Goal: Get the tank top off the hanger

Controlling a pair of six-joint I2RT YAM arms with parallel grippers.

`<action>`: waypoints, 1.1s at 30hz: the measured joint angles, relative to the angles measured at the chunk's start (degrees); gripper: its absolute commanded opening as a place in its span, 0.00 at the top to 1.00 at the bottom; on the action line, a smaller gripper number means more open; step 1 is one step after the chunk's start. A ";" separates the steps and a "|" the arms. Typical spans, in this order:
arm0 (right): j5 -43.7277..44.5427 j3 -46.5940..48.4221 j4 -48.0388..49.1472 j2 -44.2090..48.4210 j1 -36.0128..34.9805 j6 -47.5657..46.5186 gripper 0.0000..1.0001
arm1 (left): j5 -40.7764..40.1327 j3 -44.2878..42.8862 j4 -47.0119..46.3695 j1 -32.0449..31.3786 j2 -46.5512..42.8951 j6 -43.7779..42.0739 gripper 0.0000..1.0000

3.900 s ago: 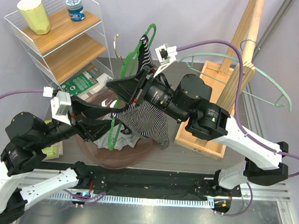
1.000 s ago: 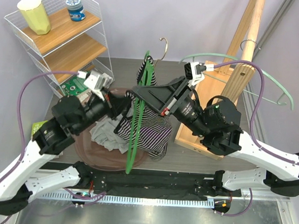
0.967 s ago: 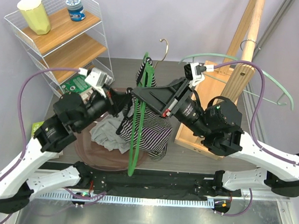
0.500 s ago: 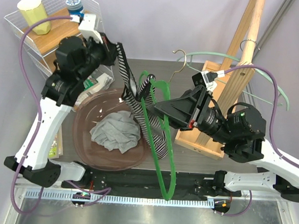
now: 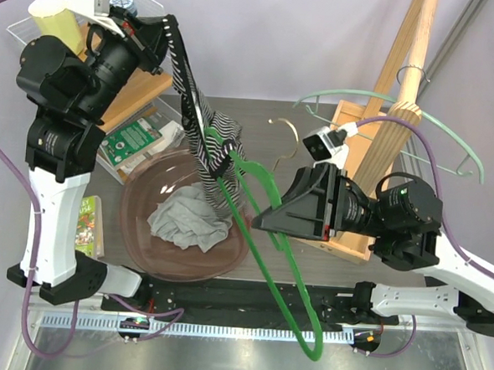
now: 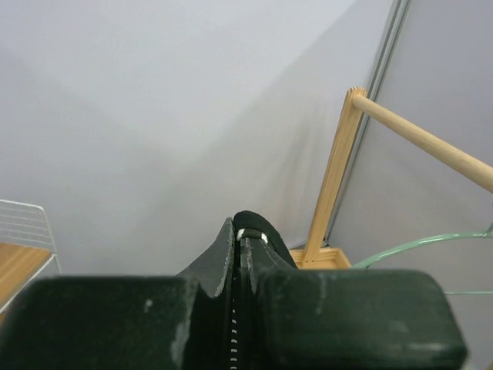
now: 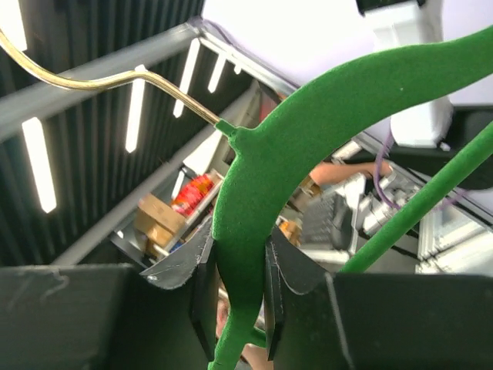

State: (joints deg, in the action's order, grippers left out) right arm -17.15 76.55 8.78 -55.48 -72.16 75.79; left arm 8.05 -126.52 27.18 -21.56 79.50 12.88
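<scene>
In the upper left of the overhead view, the left gripper (image 5: 167,22) is pinched fully closed on a strap of the striped tank top (image 5: 202,128). The top hangs towards mid-frame, its lower part caught around the upper end of the green hanger (image 5: 285,309). The right gripper (image 7: 239,266) (mid-frame overhead) is clamped narrowly around the hanger's neck, just below its metal hook (image 7: 115,81).

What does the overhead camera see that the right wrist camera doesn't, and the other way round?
Only overhead: the left gripper holding the striped tank top up above a bowl with a grey cloth in it. Only the right wrist: how the fingers pinch the green hanger just below its gold hook. Both: that hanger, held by the right gripper.
</scene>
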 measured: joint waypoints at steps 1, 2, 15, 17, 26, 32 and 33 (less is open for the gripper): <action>-0.85 -0.79 -0.68 0.74 0.00 -0.68 0.99 | -0.09 -0.13 0.04 0.02 -0.17 -0.61 1.00; -1.68 -1.97 -1.29 1.92 0.00 -1.81 0.99 | -0.46 -0.11 0.24 0.04 -0.37 -1.49 1.00; -2.49 -13.44 4.66 18.75 0.00 -7.67 0.99 | -10.78 38.10 -2.32 0.28 -24.90 -5.14 0.91; -1.97 -15.74 8.72 18.10 0.00 -6.51 0.99 | -10.82 46.27 -3.02 0.33 -30.45 -3.67 0.86; 0.20 -16.79 20.24 -5.66 -0.02 -3.23 0.99 | -12.74 61.90 9.33 0.33 -39.65 3.98 0.07; 4.37 -12.39 13.66 -12.72 -0.04 -4.96 0.99 | -12.96 59.04 17.31 0.33 -43.10 5.18 0.10; 5.55 -11.37 12.02 -12.59 -0.04 -5.64 0.99 | -12.94 57.79 17.64 0.33 -44.94 5.18 0.10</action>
State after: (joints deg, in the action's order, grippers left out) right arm -11.60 65.19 20.80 -68.07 -72.20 70.15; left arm -4.89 -68.73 44.82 -21.23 34.57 18.06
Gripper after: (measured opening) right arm 0.284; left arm 0.911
